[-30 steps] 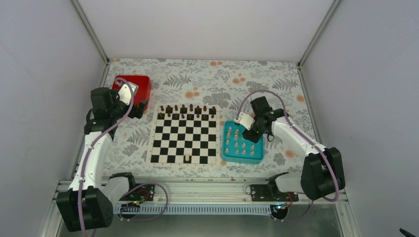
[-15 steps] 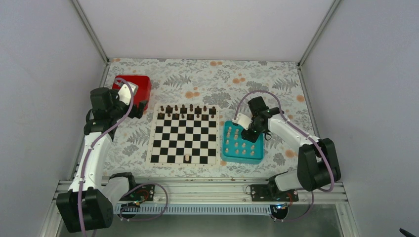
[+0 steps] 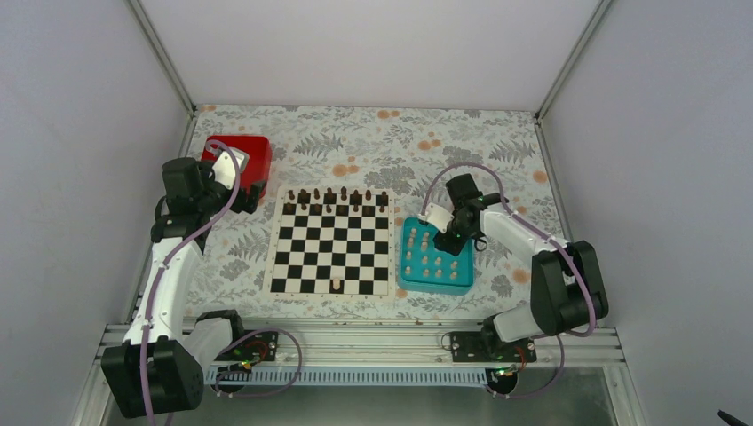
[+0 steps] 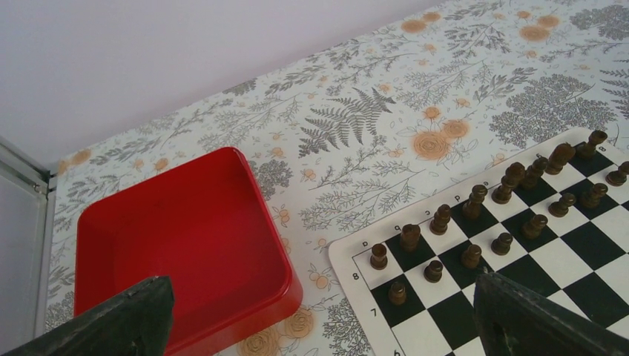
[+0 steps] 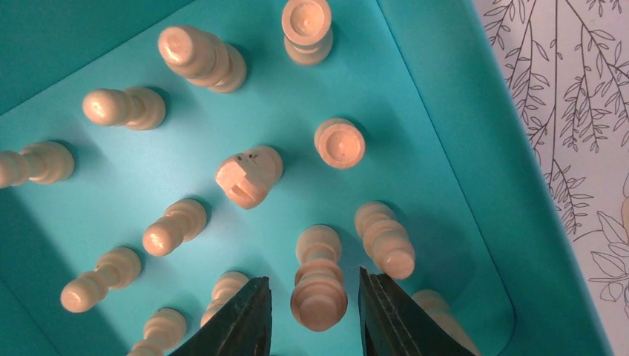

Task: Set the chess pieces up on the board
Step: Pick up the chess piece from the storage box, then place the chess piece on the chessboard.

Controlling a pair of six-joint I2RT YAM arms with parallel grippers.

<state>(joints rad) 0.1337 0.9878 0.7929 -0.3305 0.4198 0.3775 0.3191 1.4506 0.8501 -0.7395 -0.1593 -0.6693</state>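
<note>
Pickup in the making: the right gripper [image 5: 314,288] hung low inside the teal tray [image 3: 463,277], at 3 o'clock from the chessboard [image 3: 331,257]. Its two fingers were spread and straddled one tall light piece [image 5: 319,278]. A sliver of tray floor showed on either side, so the jaws had not yet pinched it. The straddle looked deliberate, for neighbours crowded close: a second tall piece [image 5: 386,241] stood just at 2 o'clock of it and a third piece [image 5: 226,289] at 9 o'clock, leaving room only for a narrow, straight-down approach. The other light pieces [image 5: 248,174] stood upright in rows, the tray apparently serving as a staging rack for the arm nearest it. On the board, the dark pieces [image 3: 342,200] filled the two ranks along the 12 o'clock edge, while a single light piece [image 3: 337,285] stood on the 6 o'clock edge; by that count the white side was barely begun. The left gripper [image 4: 320,297] hovered with fingers wide apart and nothing between them, above the table beside the red tray [image 4: 185,237] at 10 o'clock from the board, which showed no pieces inside. It seemed parked out of its partner's way. What the moment called for was a squeeze, a straight lift and a carry to the near ranks
</note>
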